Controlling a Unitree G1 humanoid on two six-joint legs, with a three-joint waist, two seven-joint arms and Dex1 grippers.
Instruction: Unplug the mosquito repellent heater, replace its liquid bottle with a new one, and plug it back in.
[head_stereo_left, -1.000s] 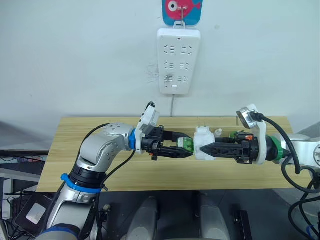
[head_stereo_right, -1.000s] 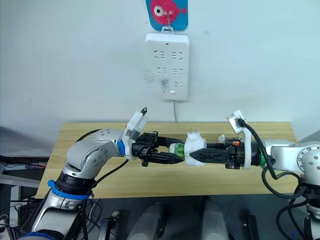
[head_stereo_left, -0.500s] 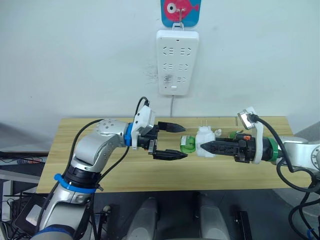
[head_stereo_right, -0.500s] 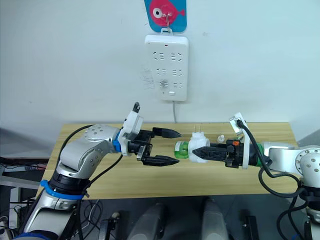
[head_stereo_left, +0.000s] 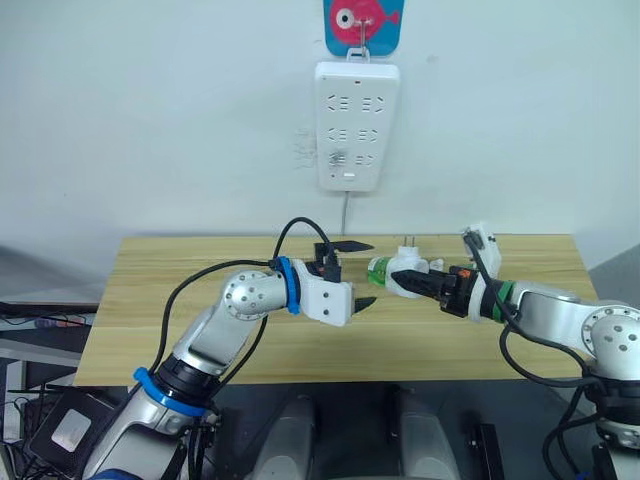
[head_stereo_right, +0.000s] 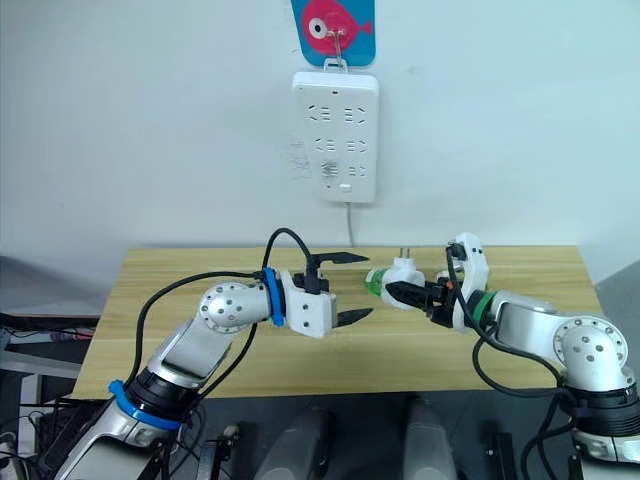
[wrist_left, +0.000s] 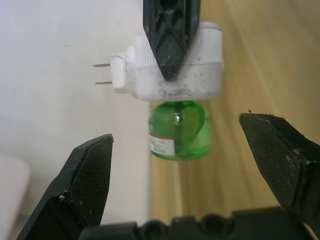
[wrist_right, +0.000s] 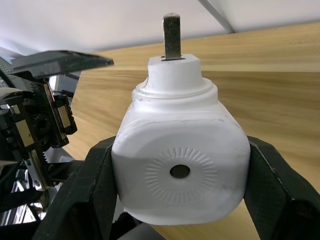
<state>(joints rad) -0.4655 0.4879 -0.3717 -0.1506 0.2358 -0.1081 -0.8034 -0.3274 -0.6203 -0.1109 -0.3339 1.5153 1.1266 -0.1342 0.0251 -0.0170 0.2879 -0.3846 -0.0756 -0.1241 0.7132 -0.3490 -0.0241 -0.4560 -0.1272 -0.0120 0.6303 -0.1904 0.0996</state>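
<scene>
Fingers of the left gripper (head_stereo_left: 350, 273) are spread wide apart and nothing is held between them; the gripper is raised above the middle of the wooden table (head_stereo_left: 150, 300). Just beside it, the mosquito repellent heater (head_stereo_left: 408, 279) is pinched between the fingers of the right gripper (head_stereo_right: 397, 292), above the table's middle and toward its far edge. A green liquid bottle (wrist_left: 180, 131) is attached to the heater and is pointed at the left gripper. A white socket strip (head_stereo_left: 357, 123) is hung on the wall behind.
</scene>
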